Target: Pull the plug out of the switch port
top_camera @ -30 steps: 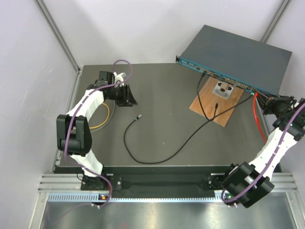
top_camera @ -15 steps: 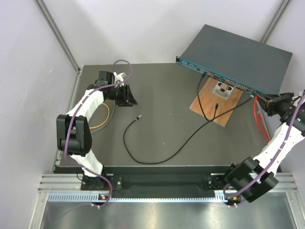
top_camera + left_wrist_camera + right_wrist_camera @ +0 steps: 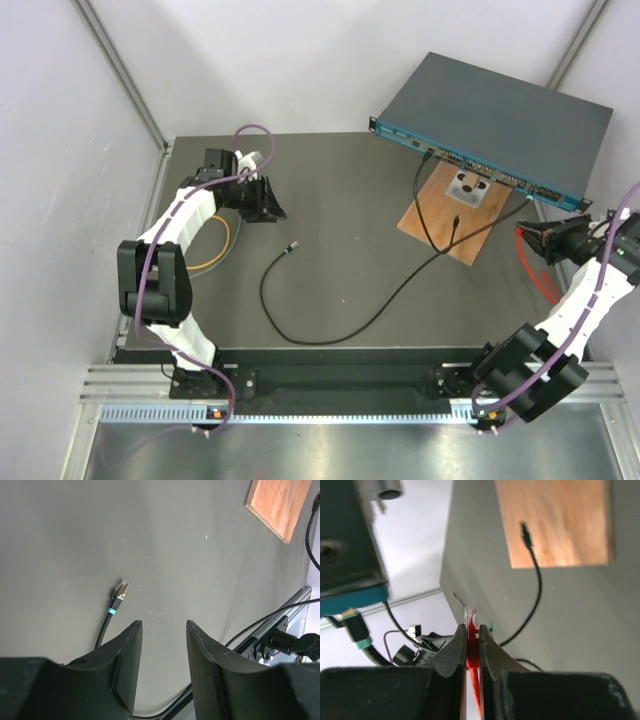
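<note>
Red cable (image 3: pixel 473 680), teal-faced grey-blue switch (image 3: pixel 500 110)

Switch (image 3: pixel 500 118) sits at the table's (image 3: pixel 350 200) far right corner; wooden board (image 3: pixel 478 212) lies just before it; loose cable (image 3: pixel 263 295) lies left of the board.

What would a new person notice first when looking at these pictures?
The red cable, pinched in the right hand at the far right of the table, its clear plug out of the blue-grey switch. Then the black cable lying loose across the table's middle, with the left hand open near its free end.
</note>
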### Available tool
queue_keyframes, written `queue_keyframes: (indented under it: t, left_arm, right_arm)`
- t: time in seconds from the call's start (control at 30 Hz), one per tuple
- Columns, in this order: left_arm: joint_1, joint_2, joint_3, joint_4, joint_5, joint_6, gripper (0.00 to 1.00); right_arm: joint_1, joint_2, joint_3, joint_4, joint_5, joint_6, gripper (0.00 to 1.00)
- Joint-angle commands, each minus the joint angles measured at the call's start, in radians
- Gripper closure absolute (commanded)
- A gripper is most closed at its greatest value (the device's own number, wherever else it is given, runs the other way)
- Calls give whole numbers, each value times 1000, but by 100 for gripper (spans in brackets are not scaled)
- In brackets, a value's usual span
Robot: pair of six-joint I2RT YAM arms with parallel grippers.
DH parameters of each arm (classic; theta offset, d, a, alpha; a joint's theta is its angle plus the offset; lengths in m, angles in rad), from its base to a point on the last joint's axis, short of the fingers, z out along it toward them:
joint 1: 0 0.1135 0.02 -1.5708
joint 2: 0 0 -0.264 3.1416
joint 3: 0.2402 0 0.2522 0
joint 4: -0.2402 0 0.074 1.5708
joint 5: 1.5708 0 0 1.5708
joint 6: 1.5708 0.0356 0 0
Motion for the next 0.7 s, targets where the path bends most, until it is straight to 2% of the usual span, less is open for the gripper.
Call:
queue_keyframes:
  t: [0.0, 0.13, 0.2, 0.33, 0.4, 0.47, 0.5, 0.57, 0.6, 0.63, 0.67]
  left_arm:
    - [7, -24, 15, 29, 30, 6, 55]
    - [9, -23, 11, 25, 16, 0, 55]
    - [9, -21, 20, 28, 28, -14, 55]
    - [-2, -32, 44, 32, 51, -49, 52]
    - [-19, -42, 40, 55, 69, -77, 50]
    - [-55, -62, 43, 92, 94, -94, 45]
    - [-68, -70, 55, 103, 105, -98, 44]
    - [-94, -93, 83, 152, 141, -133, 41]
    - [-100, -110, 90, 179, 155, -158, 40]
    - [-109, -122, 92, 222, 168, -222, 39]
    - [-114, -139, 87, 311, 180, -263, 36]
  right_arm:
    - [-32, -20, 160, -226, 45, -111, 100]
    - [-143, -60, 315, -312, 153, -86, 100]
    - [-156, -31, 425, -361, 160, -116, 100]
    - [-155, 1, 539, -520, 19, -133, 100]
    - [-141, 3, 637, -531, -32, -115, 100]
    - [-78, -1, 665, -464, -85, -54, 100]
    - [-41, -10, 665, -417, -89, 44, 100]
    - [100, -19, 670, -260, -29, 203, 100]
    - [223, -21, 662, -195, -14, 261, 100]
    - [285, -19, 657, -86, 11, 310, 100]
    - [337, -13, 671, -64, 58, 342, 100]
